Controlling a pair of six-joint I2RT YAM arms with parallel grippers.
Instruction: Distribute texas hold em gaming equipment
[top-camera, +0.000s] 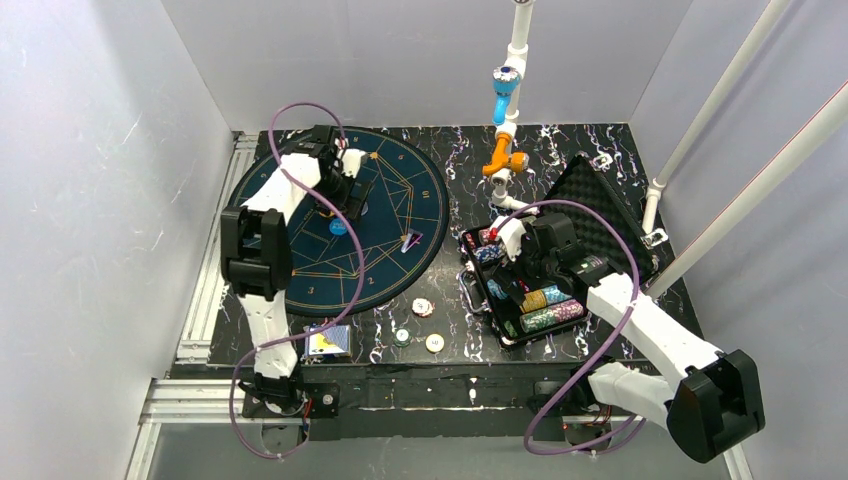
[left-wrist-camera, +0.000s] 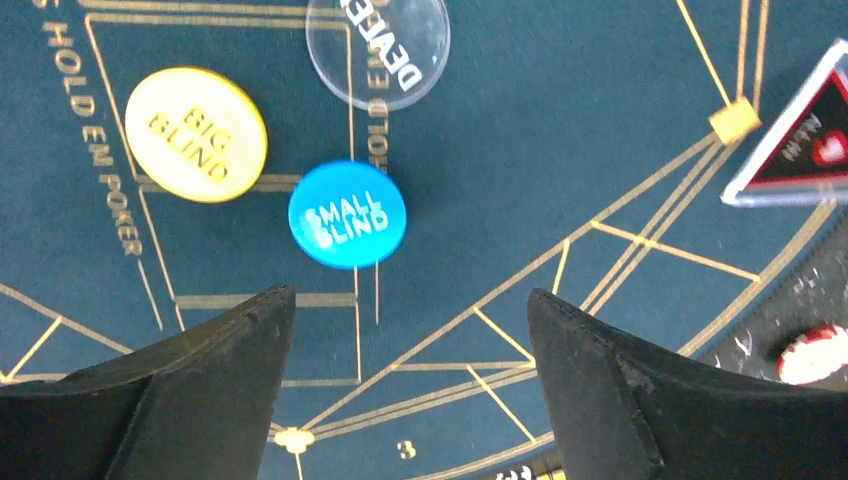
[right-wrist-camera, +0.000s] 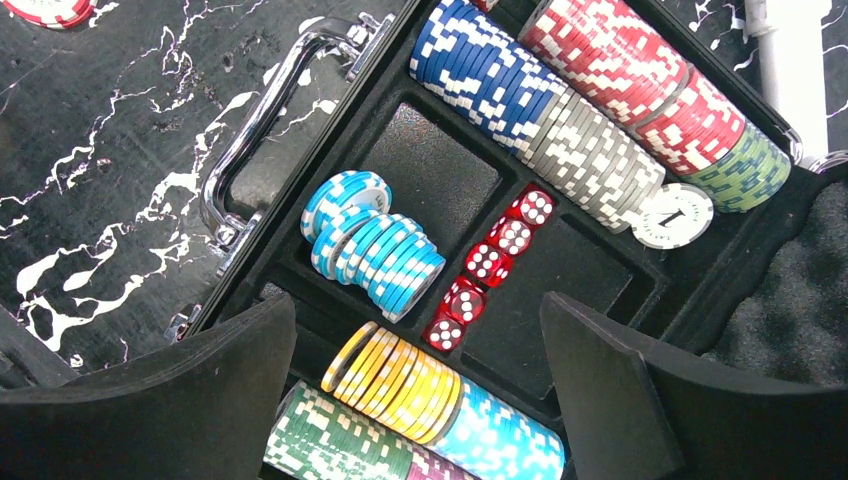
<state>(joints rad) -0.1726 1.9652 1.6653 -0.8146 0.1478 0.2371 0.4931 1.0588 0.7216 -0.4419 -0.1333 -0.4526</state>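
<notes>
The chip case (top-camera: 600, 205) sits at three o'clock from the poker mat (top-camera: 400, 190), with three loose chips (top-camera: 422, 307) at five o'clock.

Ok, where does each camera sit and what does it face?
Top external: above and behind, looking down on the black marbled table; both arms show.
Left wrist: over the round dark-teal felt mat, facing the blue "small blind" disc; open left pincer shows.
Right wrist: over the open black chip case; open right pincer shows.
Shared: that disc also shows from above.

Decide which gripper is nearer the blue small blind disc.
Left. The left gripper hovers open over the round mat, with the blue disc just ahead of it. The right gripper is across the table, over the open chip case.
</notes>
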